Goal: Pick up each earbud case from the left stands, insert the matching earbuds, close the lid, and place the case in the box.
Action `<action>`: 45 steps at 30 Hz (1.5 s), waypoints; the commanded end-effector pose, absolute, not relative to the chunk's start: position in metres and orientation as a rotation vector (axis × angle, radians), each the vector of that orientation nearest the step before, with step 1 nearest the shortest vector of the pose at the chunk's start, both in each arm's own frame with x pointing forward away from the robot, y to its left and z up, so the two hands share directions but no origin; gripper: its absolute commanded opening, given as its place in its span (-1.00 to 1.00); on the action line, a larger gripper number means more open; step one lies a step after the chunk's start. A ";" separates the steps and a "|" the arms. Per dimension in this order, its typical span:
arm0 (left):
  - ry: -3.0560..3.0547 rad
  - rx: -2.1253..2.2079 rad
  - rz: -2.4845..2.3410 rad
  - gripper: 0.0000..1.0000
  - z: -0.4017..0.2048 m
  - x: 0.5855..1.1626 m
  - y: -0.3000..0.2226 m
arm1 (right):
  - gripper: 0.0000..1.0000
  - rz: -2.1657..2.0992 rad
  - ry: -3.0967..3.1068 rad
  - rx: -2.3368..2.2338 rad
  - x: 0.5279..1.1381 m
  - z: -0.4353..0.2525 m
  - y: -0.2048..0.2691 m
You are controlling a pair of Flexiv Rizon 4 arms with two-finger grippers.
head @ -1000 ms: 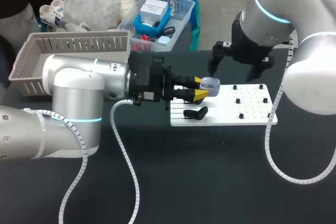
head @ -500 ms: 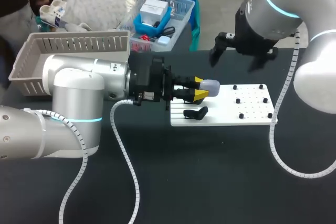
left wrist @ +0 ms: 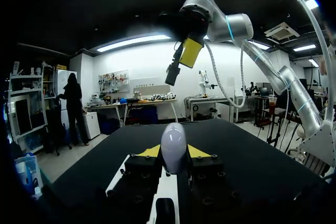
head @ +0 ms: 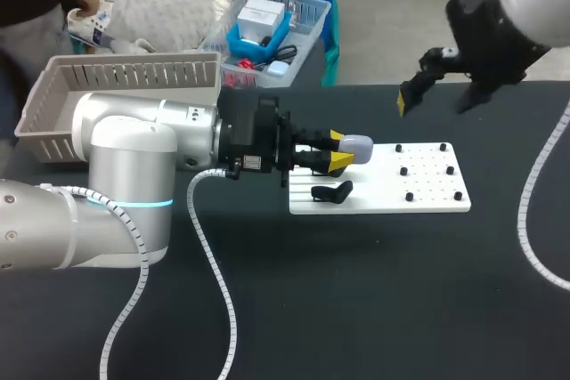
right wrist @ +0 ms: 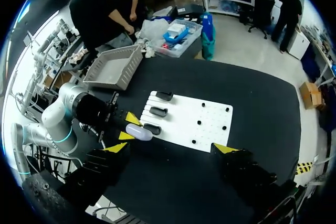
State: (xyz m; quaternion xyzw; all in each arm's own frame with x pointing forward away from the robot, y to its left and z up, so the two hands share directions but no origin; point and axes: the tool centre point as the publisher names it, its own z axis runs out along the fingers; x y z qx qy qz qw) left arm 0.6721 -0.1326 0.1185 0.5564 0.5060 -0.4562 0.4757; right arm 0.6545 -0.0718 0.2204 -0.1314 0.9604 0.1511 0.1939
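Head view: left fingers (head: pixel 338 162) clamp the pale earbud case (head: pixel 355 143) above the white board's (head: pixel 392 193) black stands (head: pixel 331 190), lid seemingly shut. Right fingers (head: pixel 405 101) hang spread, empty. Placing it in the grey basket (head: pixel 116 67) remains.

Black table (head: pixel 356 291) across the whole scene, and in its middle a white board (head: pixel 383 193) lies flat, long side running left to right. On the board's left part stands a black stand (head: pixel 331 191) (the right wrist view shows three), and dark pegs (head: pixel 409 196) dot its right part. At the far left corner a grey slatted basket (head: pixel 134 73) sits on the tabletop, well apart from the board.
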 end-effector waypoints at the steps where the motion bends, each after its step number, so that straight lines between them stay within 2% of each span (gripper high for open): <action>1: 1.236 1.358 -1.114 -1.00 0.118 0.672 -0.133 | 1.00 0.502 2.746 -0.449 0.657 0.227 -0.082; 15: 1.285 1.409 -1.091 -1.00 0.151 0.662 -0.141 | 1.00 0.507 2.721 -0.495 0.654 0.220 -0.106; 27: 1.382 1.385 -0.981 -1.00 0.170 0.654 -0.130 | 1.00 0.507 2.721 -0.495 0.654 0.220 -0.106; 45: 1.682 1.054 -0.777 -1.00 0.154 0.659 -0.054 | 1.00 0.507 2.721 -0.495 0.654 0.220 -0.106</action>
